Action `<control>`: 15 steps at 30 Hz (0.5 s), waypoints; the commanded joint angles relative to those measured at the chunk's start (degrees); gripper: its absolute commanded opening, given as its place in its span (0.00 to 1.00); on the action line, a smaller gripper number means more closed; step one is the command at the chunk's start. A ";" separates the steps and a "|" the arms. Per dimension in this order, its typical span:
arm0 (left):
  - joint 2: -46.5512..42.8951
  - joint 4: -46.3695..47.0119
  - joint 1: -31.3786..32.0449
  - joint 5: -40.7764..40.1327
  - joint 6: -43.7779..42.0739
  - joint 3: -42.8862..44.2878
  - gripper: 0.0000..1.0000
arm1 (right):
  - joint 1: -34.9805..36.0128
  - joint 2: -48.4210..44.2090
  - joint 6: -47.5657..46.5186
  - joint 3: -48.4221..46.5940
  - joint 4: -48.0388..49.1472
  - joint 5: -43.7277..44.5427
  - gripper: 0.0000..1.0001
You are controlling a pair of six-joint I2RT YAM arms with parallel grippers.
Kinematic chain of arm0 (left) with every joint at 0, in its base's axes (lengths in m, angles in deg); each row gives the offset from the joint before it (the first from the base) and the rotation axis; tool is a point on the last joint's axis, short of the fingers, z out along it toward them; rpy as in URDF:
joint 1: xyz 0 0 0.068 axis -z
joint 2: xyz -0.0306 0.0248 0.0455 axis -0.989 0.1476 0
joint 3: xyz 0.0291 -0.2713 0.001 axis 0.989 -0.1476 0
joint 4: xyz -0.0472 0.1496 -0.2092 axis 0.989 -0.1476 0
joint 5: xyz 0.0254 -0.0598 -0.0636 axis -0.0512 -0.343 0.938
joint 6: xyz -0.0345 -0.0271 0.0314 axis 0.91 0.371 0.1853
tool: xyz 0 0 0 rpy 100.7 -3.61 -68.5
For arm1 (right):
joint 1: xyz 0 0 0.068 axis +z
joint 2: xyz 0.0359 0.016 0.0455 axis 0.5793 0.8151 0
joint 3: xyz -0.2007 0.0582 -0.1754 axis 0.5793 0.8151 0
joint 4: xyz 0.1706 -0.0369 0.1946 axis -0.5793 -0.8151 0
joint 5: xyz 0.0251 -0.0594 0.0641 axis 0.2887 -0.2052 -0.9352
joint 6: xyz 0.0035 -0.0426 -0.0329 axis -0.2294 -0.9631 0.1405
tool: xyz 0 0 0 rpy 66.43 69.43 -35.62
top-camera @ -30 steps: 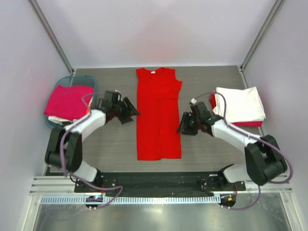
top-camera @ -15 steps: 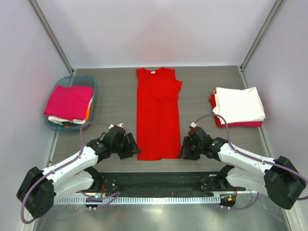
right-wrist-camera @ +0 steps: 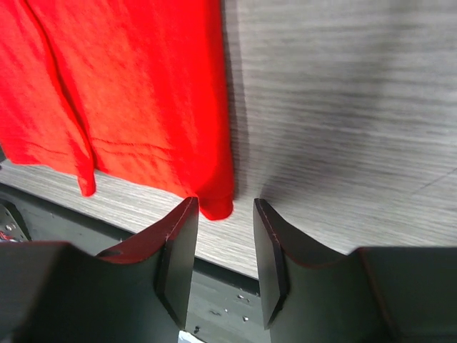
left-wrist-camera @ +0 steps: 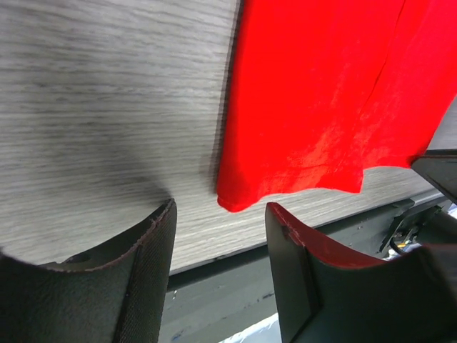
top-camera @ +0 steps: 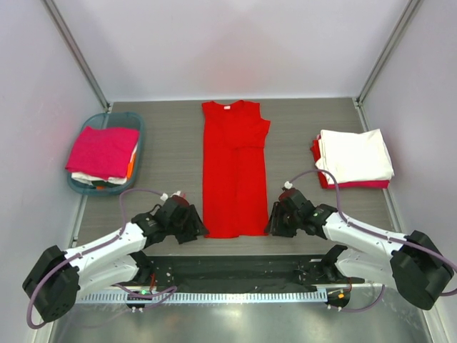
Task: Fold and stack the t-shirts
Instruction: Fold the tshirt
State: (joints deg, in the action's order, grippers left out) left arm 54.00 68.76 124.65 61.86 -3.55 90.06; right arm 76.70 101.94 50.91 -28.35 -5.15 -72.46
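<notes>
So the red t-shirt (top-camera: 234,171) is lying flat, folded into a long narrow strip, collar at the end away from your tools and hem at the end nearest them. Your left tool (top-camera: 199,229) is down low at the hem's left corner. In the left wrist view that corner sits just ahead of the gap between the two fingers (left-wrist-camera: 136,264), and the jaws stand apart, roughly half open, with nothing pinched. Your right tool (top-camera: 272,226) mirrors it at the hem's right corner. Its jaws are parted too, just narrower, and in the right wrist view the cloth corner pokes right up to the mouth of the gap, not clamped as far as I can see. Both tools sit close to the wood-grain surface (top-camera: 171,150), one on each side of the shirt. Beyond your right tool, off to its outer side, there's a folded white t-shirt (top-camera: 355,156) on top of a stack, with the reddish edge of another folded shirt (top-camera: 316,151) peeking out under it. Beyond your left tool, off to its outer side, the teal basket (top-camera: 137,123) holds a magenta t-shirt (top-camera: 103,151) on top of a pile, with bits of white and orange cloth (top-camera: 132,163) showing underneath.
</notes>
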 commanded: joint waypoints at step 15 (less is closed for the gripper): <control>5.55 7.54 0.28 -0.74 0.49 -0.98 0.31 | 0.36 8.85 -2.03 -6.77 0.58 3.28 0.22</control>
State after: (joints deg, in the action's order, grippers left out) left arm 58.75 74.29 124.65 62.15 -2.89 89.67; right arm 76.70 110.29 49.67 -33.49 -4.87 -70.23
